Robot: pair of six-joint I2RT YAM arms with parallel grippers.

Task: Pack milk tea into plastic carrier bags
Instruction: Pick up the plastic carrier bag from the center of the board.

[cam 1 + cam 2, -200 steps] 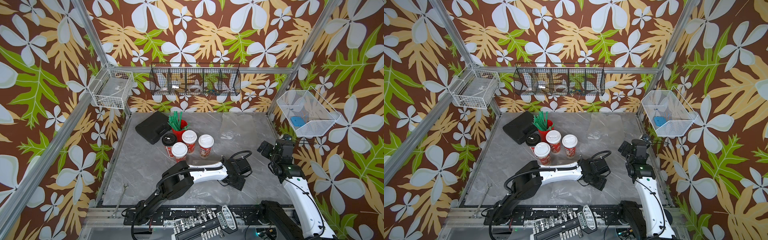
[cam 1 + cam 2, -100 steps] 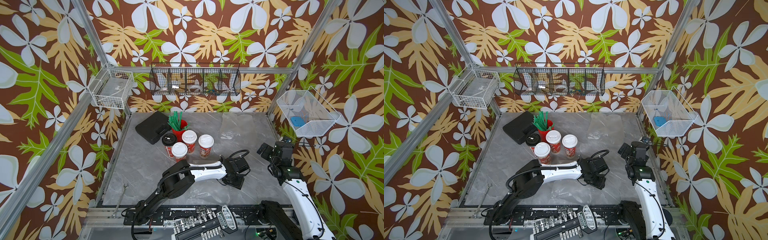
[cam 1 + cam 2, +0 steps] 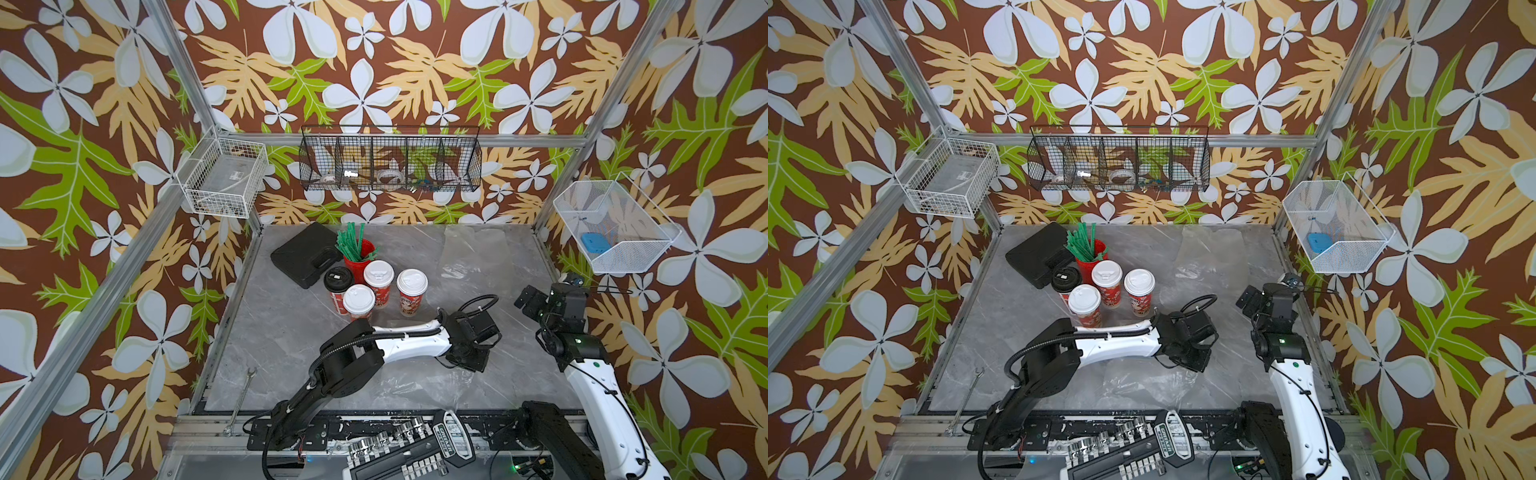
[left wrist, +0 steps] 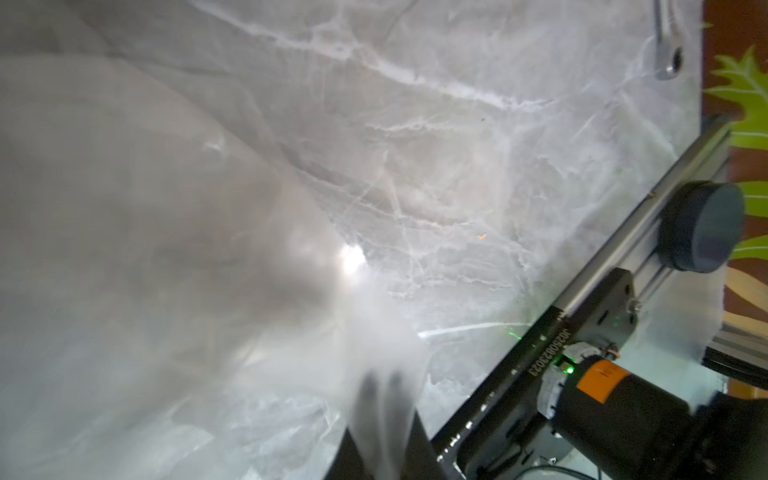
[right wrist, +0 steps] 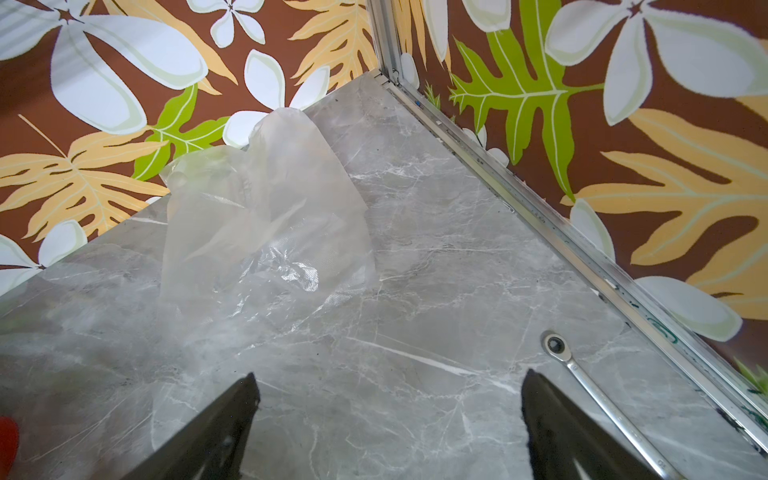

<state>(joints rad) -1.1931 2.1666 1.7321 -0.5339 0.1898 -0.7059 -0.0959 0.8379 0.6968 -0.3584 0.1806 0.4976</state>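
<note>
Four milk tea cups stand grouped at the table's middle left in both top views: one with a black lid [image 3: 338, 282] and three with white lids [image 3: 378, 276] [image 3: 412, 284] [image 3: 1084, 300]. One plastic carrier bag [image 3: 415, 380] lies crinkled near the front. My left gripper [image 3: 469, 357] is low over it. In the left wrist view the left gripper [image 4: 384, 399] is shut, with clear film [image 4: 208, 249] pinched between its fingers and billowing up. A second bag [image 5: 266, 216] lies flat at the back right. My right gripper [image 5: 388, 399] hovers open and empty over bare table, also seen from above [image 3: 525, 299].
A red cup of green straws [image 3: 357, 249] and a black case [image 3: 305, 253] sit behind the cups. A spanner [image 3: 241, 395] lies at the front left and a ratchet wrench [image 5: 582, 374] by the right wall. Wire baskets [image 3: 390, 162] hang on the walls. A socket set [image 3: 407, 453] lies beyond the front edge.
My left gripper has shut on the film of the front bag. The right arm has drawn back slightly, still open.
</note>
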